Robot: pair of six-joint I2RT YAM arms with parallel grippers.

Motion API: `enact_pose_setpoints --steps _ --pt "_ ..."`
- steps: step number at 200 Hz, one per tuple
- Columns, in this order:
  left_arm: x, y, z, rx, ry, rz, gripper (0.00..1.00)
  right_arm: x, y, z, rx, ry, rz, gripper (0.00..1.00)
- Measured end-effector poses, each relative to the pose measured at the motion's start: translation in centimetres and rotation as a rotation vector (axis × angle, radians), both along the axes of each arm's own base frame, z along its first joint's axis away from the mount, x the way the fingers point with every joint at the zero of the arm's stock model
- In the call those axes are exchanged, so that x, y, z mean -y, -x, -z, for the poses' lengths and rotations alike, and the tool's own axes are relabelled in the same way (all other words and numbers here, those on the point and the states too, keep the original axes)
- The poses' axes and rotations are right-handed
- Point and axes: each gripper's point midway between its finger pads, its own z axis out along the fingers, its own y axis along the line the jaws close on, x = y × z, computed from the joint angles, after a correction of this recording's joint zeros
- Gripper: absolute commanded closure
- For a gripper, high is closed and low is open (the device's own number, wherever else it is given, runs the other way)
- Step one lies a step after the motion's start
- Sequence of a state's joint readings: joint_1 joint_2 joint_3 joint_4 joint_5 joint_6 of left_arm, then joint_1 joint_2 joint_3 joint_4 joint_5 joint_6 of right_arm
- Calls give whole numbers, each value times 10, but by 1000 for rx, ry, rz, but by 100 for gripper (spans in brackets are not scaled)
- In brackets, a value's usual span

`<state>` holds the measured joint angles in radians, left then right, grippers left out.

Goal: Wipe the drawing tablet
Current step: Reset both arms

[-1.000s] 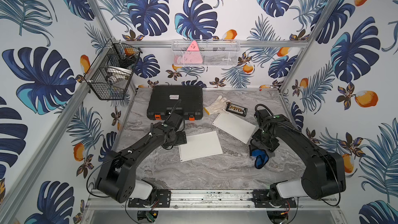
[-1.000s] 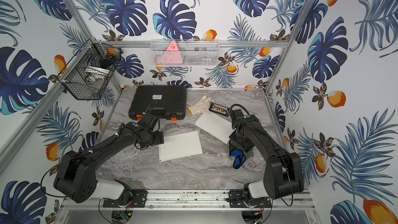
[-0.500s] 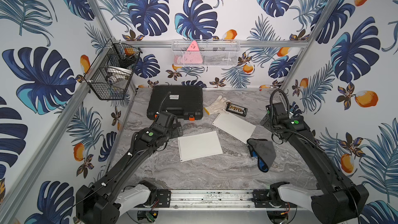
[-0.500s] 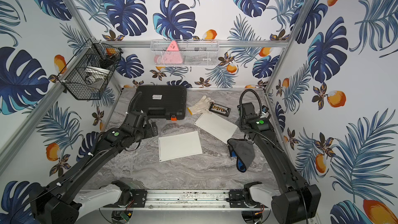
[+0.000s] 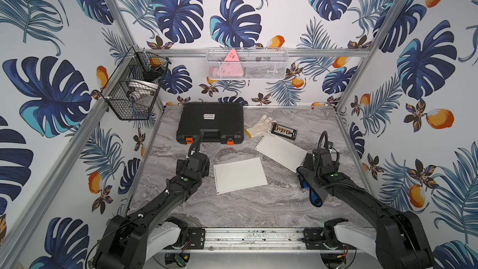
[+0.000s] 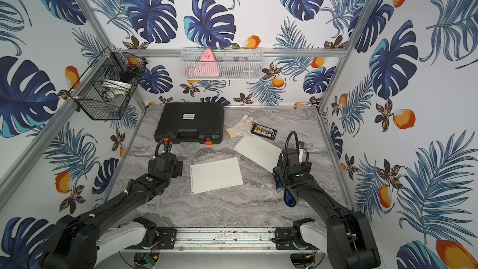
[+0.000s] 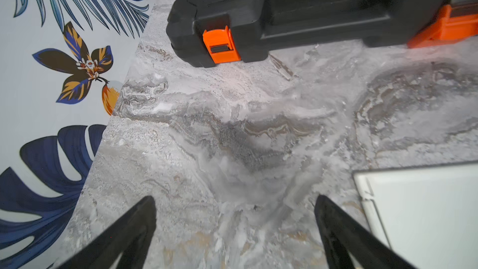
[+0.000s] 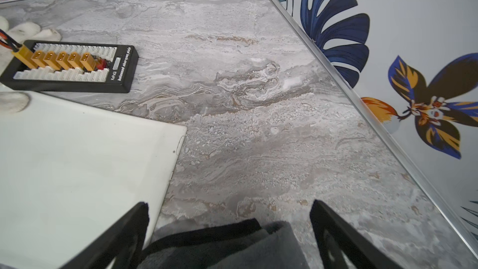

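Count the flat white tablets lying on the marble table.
2. One tablet lies mid-table; the other tablet sits farther back right, by the white glove, its corner hidden behind the right arm.

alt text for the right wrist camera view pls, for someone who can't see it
The right gripper is open above a dark grey cloth that lies on the marble table. A white tablet lies flat beside the cloth. A black connector board with yellow plugs sits beyond the tablet.
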<state>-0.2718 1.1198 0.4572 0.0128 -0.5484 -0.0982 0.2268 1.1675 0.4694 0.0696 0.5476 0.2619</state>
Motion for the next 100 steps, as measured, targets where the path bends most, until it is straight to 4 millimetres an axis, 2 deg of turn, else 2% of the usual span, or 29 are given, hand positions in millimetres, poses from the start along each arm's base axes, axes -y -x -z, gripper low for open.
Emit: enact_pose_setpoints --steps 35,64,100 --pt "-10 -22 18 58 43 -14 1 1 -10 15 52 8 -39 0" --pt "-9 -42 34 84 92 5 1 8 -18 25 94 -6 -52 0" --pt "-2 -76 33 175 120 70 1 4 -41 22 161 -23 -108 0"
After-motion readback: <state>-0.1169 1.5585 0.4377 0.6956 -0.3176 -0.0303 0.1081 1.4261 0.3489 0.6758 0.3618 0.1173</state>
